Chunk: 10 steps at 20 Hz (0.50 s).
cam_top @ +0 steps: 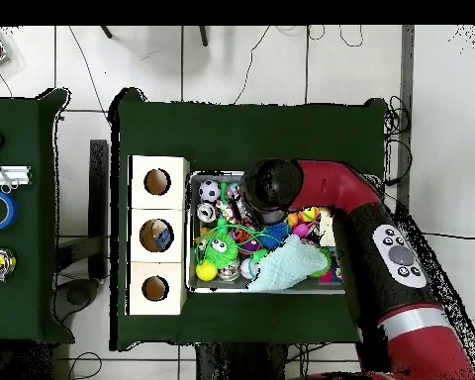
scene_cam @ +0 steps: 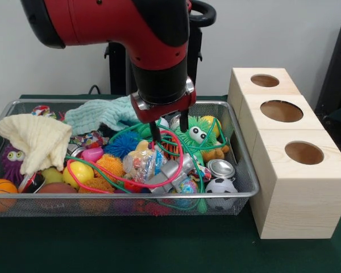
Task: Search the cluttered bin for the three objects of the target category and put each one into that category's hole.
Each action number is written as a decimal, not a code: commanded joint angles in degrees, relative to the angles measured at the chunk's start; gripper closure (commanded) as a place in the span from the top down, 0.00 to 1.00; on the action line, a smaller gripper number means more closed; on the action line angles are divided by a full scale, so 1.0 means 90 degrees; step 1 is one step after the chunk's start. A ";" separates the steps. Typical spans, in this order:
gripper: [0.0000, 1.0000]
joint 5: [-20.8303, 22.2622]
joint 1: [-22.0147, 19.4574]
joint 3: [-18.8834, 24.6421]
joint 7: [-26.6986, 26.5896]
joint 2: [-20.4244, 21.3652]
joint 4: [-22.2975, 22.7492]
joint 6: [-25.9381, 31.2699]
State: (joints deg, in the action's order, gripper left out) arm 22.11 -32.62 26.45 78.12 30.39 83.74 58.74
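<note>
A wire mesh bin (scene_cam: 238, 196) is crammed with toys: a green fuzzy toy with eyes (scene_cam: 196, 134), a blue spiky ball (scene_cam: 122, 143), an orange spiky ball (scene_cam: 109, 165), a soccer ball (scene_cam: 220, 186), a small basketball (scene_cam: 0, 187) and a metal tin (scene_cam: 220, 168). My gripper (scene_cam: 169, 128) hangs open over the bin's middle right. Its fingertips dip to the top of the clutter beside a pink cord loop (scene_cam: 179, 165), holding nothing. In the overhead view the arm's wrist (cam_top: 271, 186) hides the gripper. The wooden box (scene_cam: 295, 187) has three round holes.
A cream cloth (scene_cam: 37, 139) and a teal cloth (scene_cam: 99, 114) cover the bin's left and back. In the overhead view the middle hole (cam_top: 156, 236) shows something blue inside. Tape rolls and tools lie on a side table (cam_top: 14, 119).
</note>
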 commanded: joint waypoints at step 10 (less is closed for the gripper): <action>1.00 -0.0101 -0.0109 0.0067 -0.0488 -0.0569 -0.1482 0.1218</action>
State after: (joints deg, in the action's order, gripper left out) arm 21.45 -31.29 26.41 78.12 29.94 76.74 64.68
